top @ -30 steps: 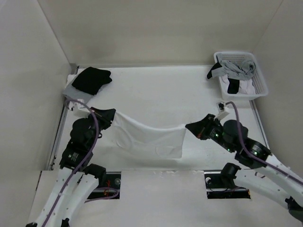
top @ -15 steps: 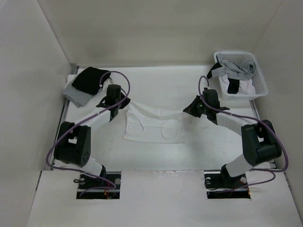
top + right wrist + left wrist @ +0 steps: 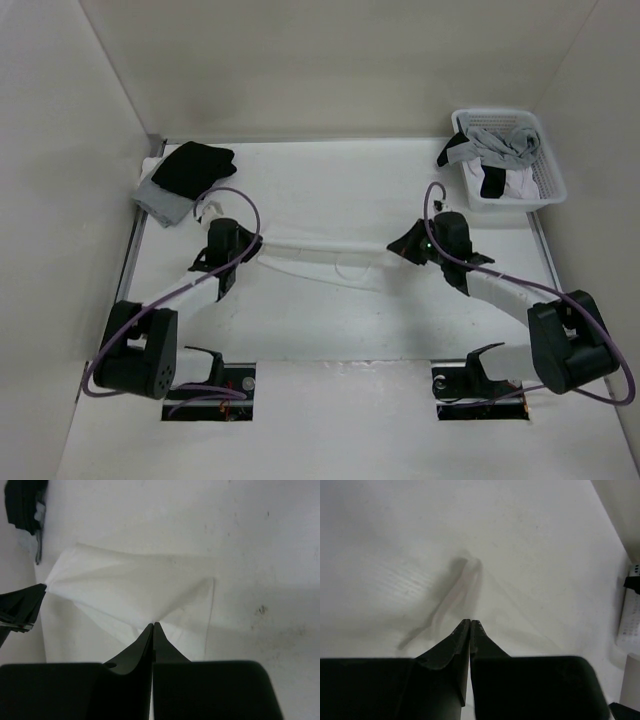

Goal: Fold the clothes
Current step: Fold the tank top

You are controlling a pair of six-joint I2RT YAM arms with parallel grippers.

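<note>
White thin fabric: holding one soft rectangular white garment (image 3: 310,250) as a narrow band across mid-frame in the top view, low over the pale table (image 3: 330,320). Pinched at its left end by the closed left gripper (image 3: 252,256), at its right end by the closed right gripper (image 3: 395,247); in the right wrist view, cloth fanning out from the shut tips. Judging fold as barely half done: looks doubled lengthwise, lower layer trailing toward the frame bottom. Left to do, likely: lay flat, fold across, release. Noting black garment (image 3: 193,167) on grey cloth (image 3: 160,200) upper left, white plastic basket (image 3: 548,190) upper right, both well apart.
</note>
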